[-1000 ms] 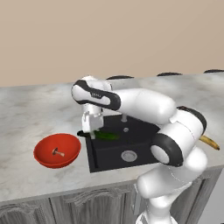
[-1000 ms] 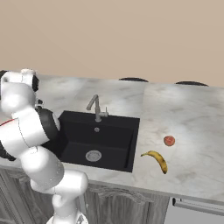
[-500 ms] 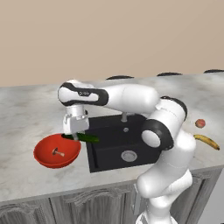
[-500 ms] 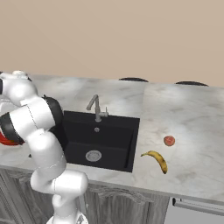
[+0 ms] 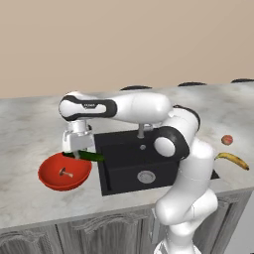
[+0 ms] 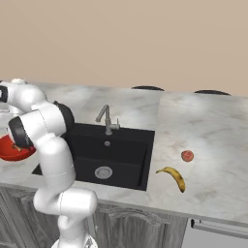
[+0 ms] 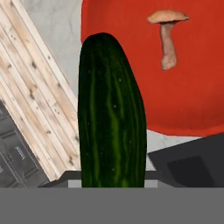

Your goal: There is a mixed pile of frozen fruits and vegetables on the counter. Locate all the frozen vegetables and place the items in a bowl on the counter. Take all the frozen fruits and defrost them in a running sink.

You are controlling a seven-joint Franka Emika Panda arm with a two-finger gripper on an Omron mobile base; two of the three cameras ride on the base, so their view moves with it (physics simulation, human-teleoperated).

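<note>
Marbled counter (image 5: 30, 129), gripper (image 5: 78, 154) pinching cucumber (image 7: 111, 113) over red bowl (image 5: 52, 178); no legible writing.

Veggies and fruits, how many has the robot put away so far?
Done: the mushroom lies in the red bowl. In hand: the gripper holds the cucumber at the bowl's rim, not yet dropped. Left: the banana and the red fruit sit on the counter, none in the sink.

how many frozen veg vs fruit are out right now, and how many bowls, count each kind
Vegetables: 2, the cucumber in the gripper over the bowl's edge, and the mushroom lying in the bowl.
Fruits: 2, the banana and the small red fruit, both on the counter right of the sink.
Bowls: 1, the red bowl.
Total: 5.
</note>
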